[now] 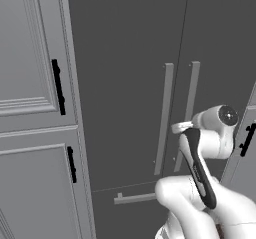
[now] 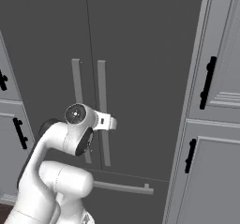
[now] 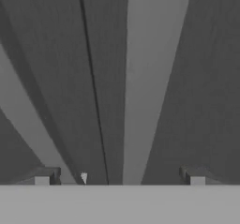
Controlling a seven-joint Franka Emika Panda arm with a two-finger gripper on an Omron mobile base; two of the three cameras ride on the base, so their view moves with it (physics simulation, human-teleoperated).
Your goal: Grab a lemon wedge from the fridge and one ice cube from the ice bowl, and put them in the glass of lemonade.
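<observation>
You see the tool (image 3: 119,176) with its fingers spread wide, seemingly just before the right bar handle (image 3: 152,82) of the closed fridge (image 1: 130,58).

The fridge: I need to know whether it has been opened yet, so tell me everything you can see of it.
The fridge is a tall dark grey appliance, matte, with two doors shut along a thin centre seam. Two long pale grey bar handles stand upright beside the seam, and a horizontal bar crosses a lower drawer. Light grey panelled cabinets flank it. The gripper, open, faces the right door's handle; contact cannot be judged.
</observation>
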